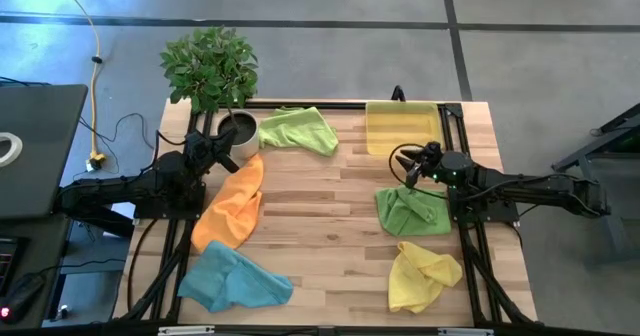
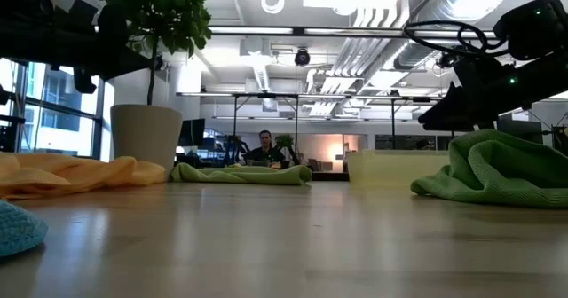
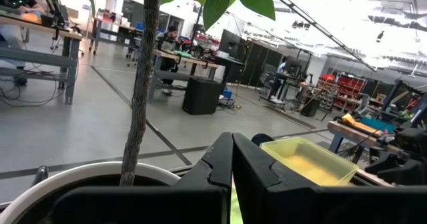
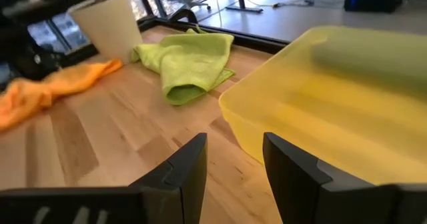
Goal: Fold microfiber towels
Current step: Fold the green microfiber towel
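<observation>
**A:** Where's everything relative to the translucent yellow plastic tray (image 1: 402,128)?

**B:** From overhead, one crumpled lime green microfiber towel (image 1: 303,129) lies just beside it, toward the potted plant in the white pot (image 1: 236,128). A second lime green towel (image 1: 410,210) sits nearer the front edge of the wooden worktop (image 1: 330,238), with the yellow towel (image 1: 421,274) beyond that. The orange towel (image 1: 233,202) and light blue towel (image 1: 232,279) are well apart from the tray.

**A:** And the pincers?

**B:** The right pincer (image 4: 233,159) hovers beside the tray, fingers apart, nothing held; its wrist camera shows that. The left pincer (image 3: 231,159) is pressed together by the pot. The low camera adds a seated person (image 2: 264,147) far behind.
</observation>
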